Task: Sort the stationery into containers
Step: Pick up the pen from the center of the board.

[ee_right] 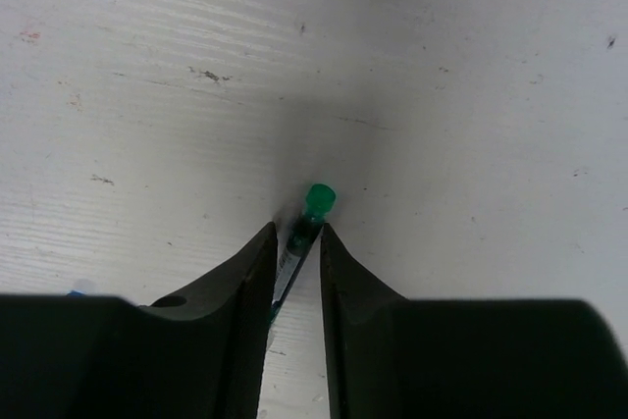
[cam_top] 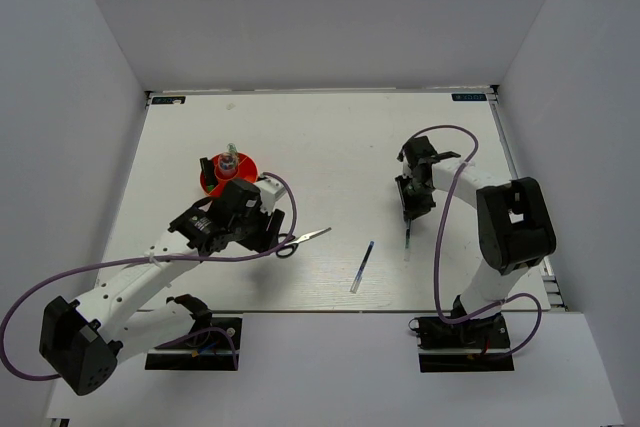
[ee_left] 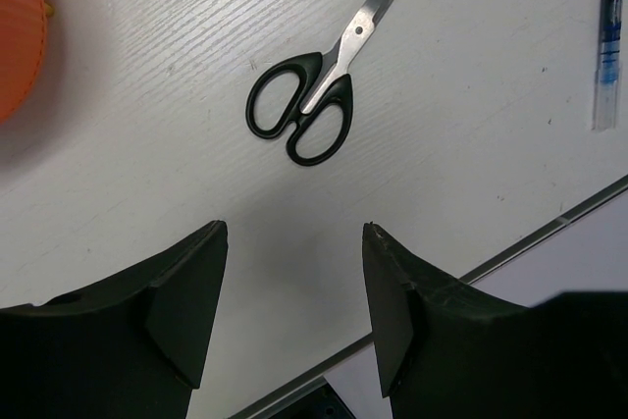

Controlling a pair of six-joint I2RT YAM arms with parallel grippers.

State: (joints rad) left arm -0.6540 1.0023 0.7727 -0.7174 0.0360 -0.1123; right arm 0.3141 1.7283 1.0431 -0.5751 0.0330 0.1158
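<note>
The orange-red cup (cam_top: 214,183) stands at the left middle of the table with several stationery items (cam_top: 230,159) upright in it; its edge shows in the left wrist view (ee_left: 15,36). Black-handled scissors (cam_top: 300,240) (ee_left: 304,105) lie flat just ahead of my left gripper (cam_top: 264,231) (ee_left: 294,233), which is open, empty and above the table. A thin blue pen (cam_top: 362,267) (ee_left: 608,41) lies right of the scissors. My right gripper (cam_top: 408,209) (ee_right: 297,228) is closing on a thin green pen (cam_top: 408,239) (ee_right: 312,211), low at the table, with the green cap poking out past the fingertips.
The table's near edge (ee_left: 549,228) runs close behind the left gripper. White walls close in the table on the left, back and right. Purple cables loop beside both arms.
</note>
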